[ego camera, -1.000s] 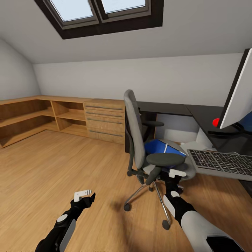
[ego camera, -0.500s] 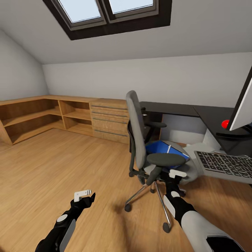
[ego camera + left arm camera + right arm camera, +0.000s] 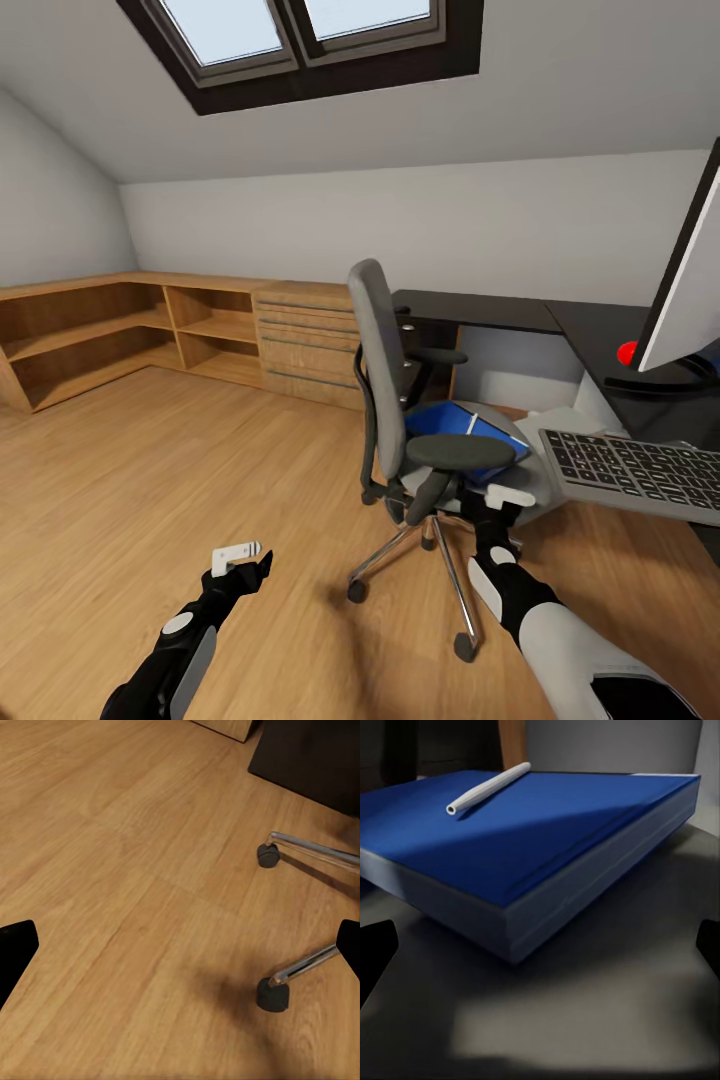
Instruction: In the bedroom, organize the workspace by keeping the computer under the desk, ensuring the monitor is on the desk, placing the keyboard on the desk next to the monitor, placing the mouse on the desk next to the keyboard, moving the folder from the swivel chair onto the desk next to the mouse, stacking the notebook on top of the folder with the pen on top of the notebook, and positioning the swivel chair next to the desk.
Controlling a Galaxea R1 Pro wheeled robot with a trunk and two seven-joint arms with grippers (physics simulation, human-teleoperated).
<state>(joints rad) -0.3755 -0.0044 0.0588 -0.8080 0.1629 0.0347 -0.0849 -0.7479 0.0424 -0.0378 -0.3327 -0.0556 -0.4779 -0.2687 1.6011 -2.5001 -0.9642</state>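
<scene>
The black desk (image 3: 600, 330) holds the monitor (image 3: 685, 290) and keyboard (image 3: 635, 470), and the chair (image 3: 410, 400) stands beside it. The blue folder (image 3: 521, 832) lies on the chair seat with the pen (image 3: 487, 787) on top. The right gripper (image 3: 497, 512) is spread open just before the folder, and the left gripper (image 3: 240, 562) hangs open over the floor (image 3: 112, 870).

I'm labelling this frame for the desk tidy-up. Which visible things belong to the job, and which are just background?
Job:
grey swivel chair
flat blue folder
thin white pen
silver-framed keyboard
black monitor
black desk

Background:
wooden drawer chest
wooden shelves
skylight
</scene>
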